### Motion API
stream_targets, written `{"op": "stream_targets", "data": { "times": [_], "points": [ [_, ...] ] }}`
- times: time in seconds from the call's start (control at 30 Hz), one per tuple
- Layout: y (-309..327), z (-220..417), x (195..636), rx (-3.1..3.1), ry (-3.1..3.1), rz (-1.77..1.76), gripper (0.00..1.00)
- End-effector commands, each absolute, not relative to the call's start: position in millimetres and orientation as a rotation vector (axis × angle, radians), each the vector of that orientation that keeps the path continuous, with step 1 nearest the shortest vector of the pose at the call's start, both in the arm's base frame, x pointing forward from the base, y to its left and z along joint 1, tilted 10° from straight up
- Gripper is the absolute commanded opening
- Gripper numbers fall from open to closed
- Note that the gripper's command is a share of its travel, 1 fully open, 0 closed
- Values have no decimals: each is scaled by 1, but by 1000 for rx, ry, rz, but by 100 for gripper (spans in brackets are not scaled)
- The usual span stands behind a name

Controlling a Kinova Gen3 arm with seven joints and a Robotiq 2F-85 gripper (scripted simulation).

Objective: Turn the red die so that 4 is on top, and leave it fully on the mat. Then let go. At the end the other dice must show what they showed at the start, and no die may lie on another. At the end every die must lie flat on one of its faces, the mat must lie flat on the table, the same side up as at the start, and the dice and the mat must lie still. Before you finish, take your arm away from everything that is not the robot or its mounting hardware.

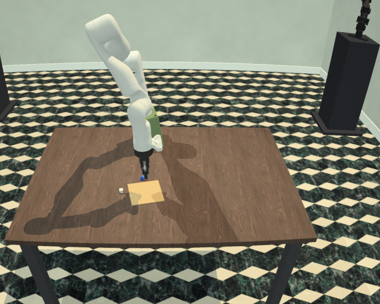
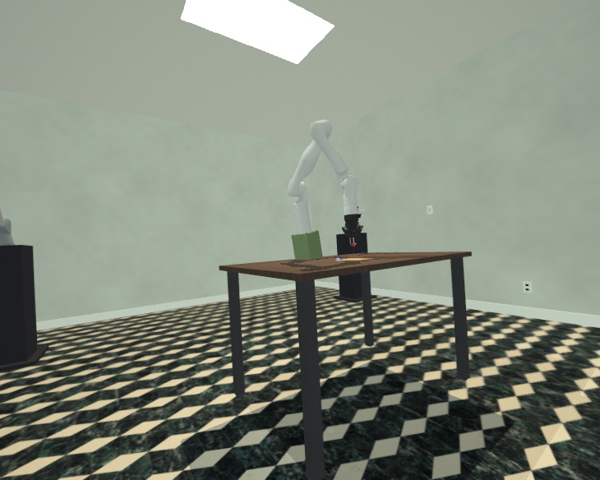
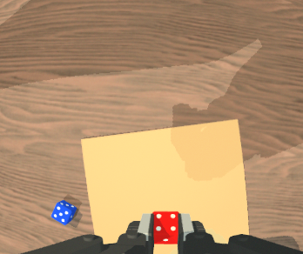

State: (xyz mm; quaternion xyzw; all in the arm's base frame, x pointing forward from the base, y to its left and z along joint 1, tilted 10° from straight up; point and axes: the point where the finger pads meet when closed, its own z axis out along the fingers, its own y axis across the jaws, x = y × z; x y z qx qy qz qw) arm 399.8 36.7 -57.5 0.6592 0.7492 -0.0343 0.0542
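From the top I've got my white arm (image 1: 139,132) (image 2: 350,196) reaching down over the wooden table (image 1: 242,196) (image 2: 393,260), with the black gripper (image 1: 146,177) (image 2: 353,242) (image 3: 165,228) at the end of it. Only a sliver of the red die (image 1: 146,179) (image 2: 353,244) (image 3: 165,223) shows at the fingertips. Right by them in this view is the blue die (image 1: 142,177) (image 2: 340,257) (image 3: 63,212), partly hidden, and off to the picture's left of the jaws sits the white die (image 1: 121,190) (image 2: 338,259). The tan mat (image 1: 147,192) (image 2: 359,259) (image 3: 135,178) lies just below the fingertips in the picture.

Over to the exterior: the jaws point down, and there's the red die, a bright speck at their tips, up off the table with air under it. The mat is lower than the jaws, flat on the wood, and the white and blue dice are down at table level too.

And the wrist view, nice and close! The jaws are nearly closed, a narrow gap between them, and they're gripping the red die from both sides. It's glossy red with white pips: four on the big face toward my camera, and one squashed-looking pip on the sliver of face beneath. The mat spreads out beyond the jaws, and the blue die sits past its edge, picture-left of them.
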Motion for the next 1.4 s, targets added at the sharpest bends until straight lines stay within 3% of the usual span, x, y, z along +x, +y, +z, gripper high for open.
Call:
{"op": "stream_targets", "data": {
  "times": [0.0,1.37],
  "points": [
    [32,-58,400,2031,2278,-88,11],
    [26,-59,401,2147,2418,176,11]
  ]
}}
